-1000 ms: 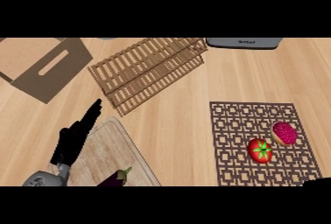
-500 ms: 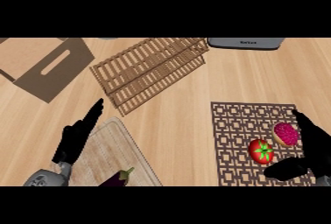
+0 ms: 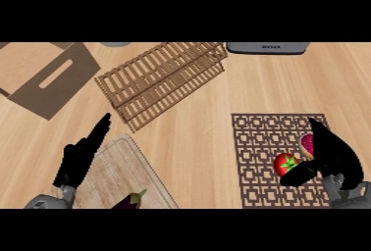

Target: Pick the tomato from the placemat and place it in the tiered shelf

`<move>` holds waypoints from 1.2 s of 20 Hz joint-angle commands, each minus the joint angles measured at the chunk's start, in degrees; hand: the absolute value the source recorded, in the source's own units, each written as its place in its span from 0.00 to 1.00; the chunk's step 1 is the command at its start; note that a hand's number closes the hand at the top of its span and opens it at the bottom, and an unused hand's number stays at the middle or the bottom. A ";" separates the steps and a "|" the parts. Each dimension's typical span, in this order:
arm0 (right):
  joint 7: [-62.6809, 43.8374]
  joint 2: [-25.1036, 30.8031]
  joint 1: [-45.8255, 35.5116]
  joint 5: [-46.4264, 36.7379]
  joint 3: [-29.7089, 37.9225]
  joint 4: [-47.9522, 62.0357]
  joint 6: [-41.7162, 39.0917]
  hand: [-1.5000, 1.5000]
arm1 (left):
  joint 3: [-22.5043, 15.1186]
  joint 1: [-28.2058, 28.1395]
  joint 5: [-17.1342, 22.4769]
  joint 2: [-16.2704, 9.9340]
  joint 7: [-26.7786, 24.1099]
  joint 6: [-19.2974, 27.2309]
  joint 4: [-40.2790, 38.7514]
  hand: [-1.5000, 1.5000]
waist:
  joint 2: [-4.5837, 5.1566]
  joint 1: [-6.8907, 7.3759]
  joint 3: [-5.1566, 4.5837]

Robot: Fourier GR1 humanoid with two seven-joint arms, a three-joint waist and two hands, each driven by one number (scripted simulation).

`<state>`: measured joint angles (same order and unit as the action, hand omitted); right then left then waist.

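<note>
A red tomato [image 3: 285,163] with a green stem lies on the brown lattice placemat [image 3: 264,142] at the right. My right hand [image 3: 334,156] is over the mat's right side, fingers straight, thumb reaching toward the tomato's lower right; the hand is open. It partly hides a pink-red fruit [image 3: 307,145] just right of the tomato. The slatted wooden tiered shelf [image 3: 161,75] lies at the upper middle. My left hand [image 3: 81,157] rests open at the lower left, fingers pointing up.
A wooden cutting board [image 3: 116,172] lies under the left hand, with a purple eggplant [image 3: 129,201] at its lower edge. A cardboard box [image 3: 43,73] sits at the upper left. A grey appliance [image 3: 267,47] stands at the top right.
My right hand came in from the lower right and has moved up and left over the placemat, now beside the tomato. The left hand barely moved.
</note>
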<state>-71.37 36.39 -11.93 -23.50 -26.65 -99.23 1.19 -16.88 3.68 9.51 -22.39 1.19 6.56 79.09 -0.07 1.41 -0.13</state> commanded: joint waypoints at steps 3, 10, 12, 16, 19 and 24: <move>-13.85 -6.08 -2.81 -6.45 -1.18 3.02 -4.52 0.00 | -0.50 -1.86 -0.72 1.49 0.80 1.00 -1.07 0.50 | -0.07 -1.02 -0.12; -13.85 -9.80 -2.76 -9.65 0.66 5.95 -7.77 0.00 | 1.49 -0.82 -0.53 1.13 -0.90 -0.38 -2.59 0.50 | 0.06 -1.37 -0.02; -13.85 -10.85 -2.91 -9.40 2.08 5.56 -10.89 0.00 | 1.52 -1.59 -0.45 -0.23 -0.13 -1.38 -0.59 0.50 | -0.14 -1.44 -0.04; -13.85 -13.27 -2.62 -12.97 0.99 8.55 -9.54 0.00 | 0.82 -2.95 -0.77 1.75 -0.03 -0.60 0.21 0.50 | -0.03 -0.96 0.04; -12.02 -13.50 -0.29 -13.70 2.10 9.22 -9.28 0.00 | 1.08 -2.67 -1.23 2.16 -0.04 -0.40 0.22 0.50 | 0.02 -1.19 0.07; -9.81 -14.23 0.86 -14.88 4.36 9.45 -11.17 0.00 | 2.09 -3.29 -2.13 0.97 -0.02 -0.90 0.77 0.50 | -0.02 -1.16 0.10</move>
<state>-70.44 24.19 -10.65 -37.88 -23.21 -91.12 -6.38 -14.63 2.21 7.75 -20.60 -0.27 6.33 78.87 -0.54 -0.01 -0.13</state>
